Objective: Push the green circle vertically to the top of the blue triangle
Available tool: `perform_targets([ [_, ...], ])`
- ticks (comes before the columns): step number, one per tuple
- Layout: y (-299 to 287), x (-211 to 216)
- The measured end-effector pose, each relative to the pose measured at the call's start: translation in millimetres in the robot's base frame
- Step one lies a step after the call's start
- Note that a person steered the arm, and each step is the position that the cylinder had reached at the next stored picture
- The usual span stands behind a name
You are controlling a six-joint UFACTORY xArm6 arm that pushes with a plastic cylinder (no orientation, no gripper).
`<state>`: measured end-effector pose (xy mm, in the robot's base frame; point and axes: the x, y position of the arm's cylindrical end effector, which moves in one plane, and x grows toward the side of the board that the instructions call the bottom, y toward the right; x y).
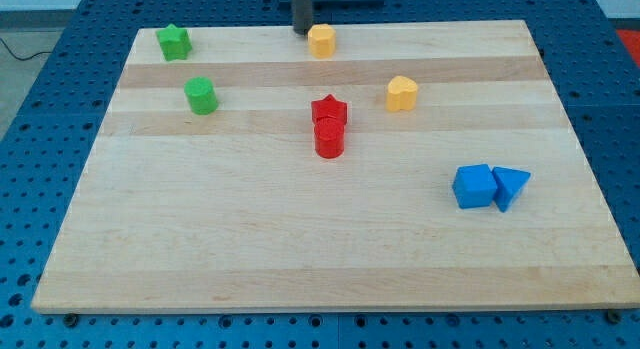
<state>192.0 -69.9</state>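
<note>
High oblique view over board (330, 249)

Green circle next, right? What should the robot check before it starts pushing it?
1. Green circle is easy to see, nothing covering it: ok.
2. Blue triangle is visible, touching the blue cube: ok.
3. My tip is next to the green circle: not ok; it sits at the view's top by the yellow block.
4. Green circle already above the blue triangle: not ok; it is far toward the view's left.
5. Path is free: not ok; the red star, red cylinder and yellow heart lie between.
</note>
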Motion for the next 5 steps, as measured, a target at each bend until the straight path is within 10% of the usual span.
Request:
perform_targets([
  [5, -60, 114],
])
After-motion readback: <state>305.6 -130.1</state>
